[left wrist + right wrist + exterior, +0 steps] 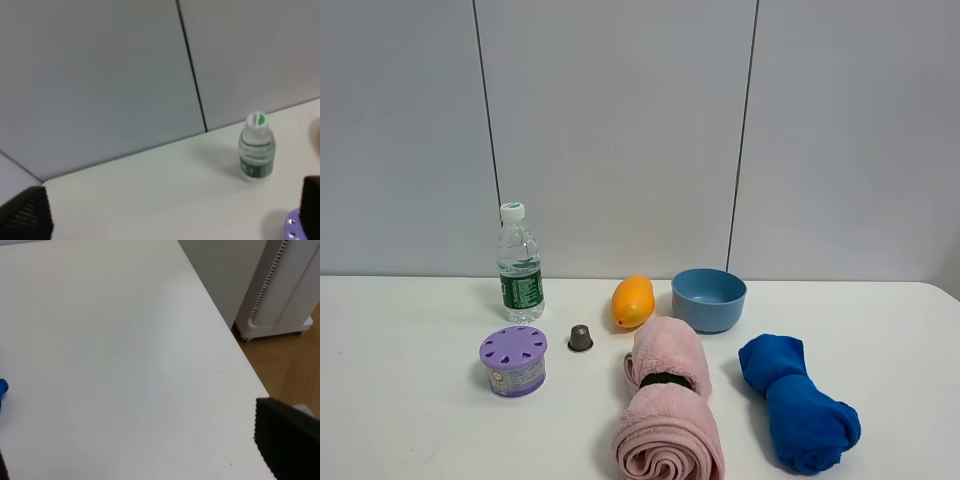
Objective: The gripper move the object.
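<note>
White table (410,420), grey panelled wall (620,120) behind. Neither arm shows in the overhead view.

Left to right on the table:
- Clear water bottle (520,263), white cap, green label, upright, towards the back.
- Purple round vented container (514,361), in front of the bottle, near the front left.
- Coffee capsule (580,338): small, dark grey-brown, sitting wide end down, narrow end up. It is just right of the purple container, in front of and to the right of the bottle, and in front of and to the left of the orange fruit. Touching nothing, nothing gripping it.
- Orange mango-like fruit (633,301), lying just left of the bowl.
- Pink rolled towel (667,405) with a dark band round the middle, running from just in front of the fruit and bowl to the front edge.
- Light blue bowl (708,298), upright, at the back.
- Blue rolled cloth (798,402), right of the pink towel, apart from it.

Left gripper (165,220): wrist view shows a black finger (27,215) at one lower corner and another at the opposite edge, spread wide, nothing between them. Bottle (256,148) and a sliver of the purple container (291,227) are ahead of it.

Right gripper (150,460): only one black finger (287,440) is clearly seen, at a lower corner, over bare table (125,340) near its edge; a sliver of blue cloth (2,388) is at the opposite side. Fingers look spread, holding nothing. Wood floor (290,360) and a white appliance (280,290) lie beyond the table edge.
</note>
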{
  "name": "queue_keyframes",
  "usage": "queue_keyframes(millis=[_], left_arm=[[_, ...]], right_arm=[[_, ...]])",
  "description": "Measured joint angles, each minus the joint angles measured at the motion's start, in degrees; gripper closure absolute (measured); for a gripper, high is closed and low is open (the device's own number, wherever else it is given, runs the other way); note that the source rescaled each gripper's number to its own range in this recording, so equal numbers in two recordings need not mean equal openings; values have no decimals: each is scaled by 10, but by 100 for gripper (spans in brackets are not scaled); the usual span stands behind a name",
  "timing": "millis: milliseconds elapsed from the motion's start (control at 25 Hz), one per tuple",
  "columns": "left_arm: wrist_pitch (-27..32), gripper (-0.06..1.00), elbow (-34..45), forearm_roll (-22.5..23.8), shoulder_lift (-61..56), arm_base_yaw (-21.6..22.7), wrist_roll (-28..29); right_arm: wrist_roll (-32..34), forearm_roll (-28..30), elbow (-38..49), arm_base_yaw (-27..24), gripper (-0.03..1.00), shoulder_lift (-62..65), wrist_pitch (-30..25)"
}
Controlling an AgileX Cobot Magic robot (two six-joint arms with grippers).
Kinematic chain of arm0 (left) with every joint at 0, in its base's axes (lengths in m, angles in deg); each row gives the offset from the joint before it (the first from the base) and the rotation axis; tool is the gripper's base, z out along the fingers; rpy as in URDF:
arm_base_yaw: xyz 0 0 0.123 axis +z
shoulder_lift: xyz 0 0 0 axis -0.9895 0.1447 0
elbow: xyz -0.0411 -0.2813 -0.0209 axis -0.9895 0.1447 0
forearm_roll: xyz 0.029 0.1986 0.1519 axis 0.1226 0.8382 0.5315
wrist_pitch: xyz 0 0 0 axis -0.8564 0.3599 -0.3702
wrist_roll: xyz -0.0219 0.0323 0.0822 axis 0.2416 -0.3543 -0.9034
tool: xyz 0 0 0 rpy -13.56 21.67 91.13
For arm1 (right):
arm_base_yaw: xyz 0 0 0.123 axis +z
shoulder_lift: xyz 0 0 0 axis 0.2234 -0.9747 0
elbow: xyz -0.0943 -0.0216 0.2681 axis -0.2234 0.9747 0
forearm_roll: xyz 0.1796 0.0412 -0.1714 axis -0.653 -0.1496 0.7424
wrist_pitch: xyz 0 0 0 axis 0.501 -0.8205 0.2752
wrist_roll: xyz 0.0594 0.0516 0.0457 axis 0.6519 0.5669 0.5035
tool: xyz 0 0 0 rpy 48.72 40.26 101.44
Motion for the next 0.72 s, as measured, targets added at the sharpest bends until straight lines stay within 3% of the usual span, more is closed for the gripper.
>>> queue_keyframes(millis=[400, 520, 720], left_arm=[[59, -6, 292, 28, -360, 0, 98], [61, -6, 344, 28, -425, 0, 112], [90, -6, 455, -16, -573, 0, 123]], right_arm=[[0, 0, 0, 0, -3, 0, 0], [0, 0, 0, 0, -3, 0, 0], [0, 0, 0, 0, -3, 0, 0]])
